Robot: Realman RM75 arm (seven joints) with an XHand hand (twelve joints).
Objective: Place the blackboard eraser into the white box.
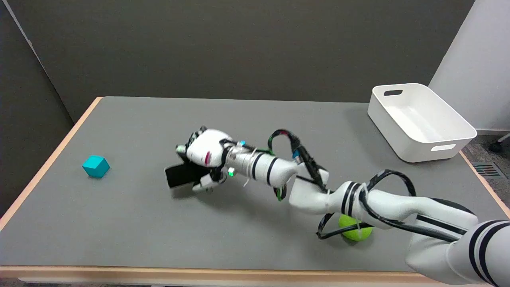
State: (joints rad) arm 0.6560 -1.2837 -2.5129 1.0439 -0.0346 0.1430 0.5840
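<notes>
The blackboard eraser (pixel 180 176), a dark flat block, is seen near the middle of the grey table (pixel 131 223), well apart from the white box (pixel 418 119), which stands at the far right corner. The right hand (pixel 204 157) is laid over the eraser's right end: the palm covers the part towards the box, fingers (pixel 205 182) are curled down at the near side, and others are seen beyond the far side. The eraser appears to be gripped between them, though whether it is lifted or only pressed against the table cannot be told. The eraser's long axis is judged to run roughly across the table, away from the box, with its free end pointing towards the teal cube (pixel 96 166), which lies further from the box, by the left edge. The coming move is judged to depend on this: the box lies behind the wrist, so the arm must be swung back rightward and away. A yellow-green ball (pixel 356 232) is partly hidden beneath the forearm, nearer the box than the eraser is.
</notes>
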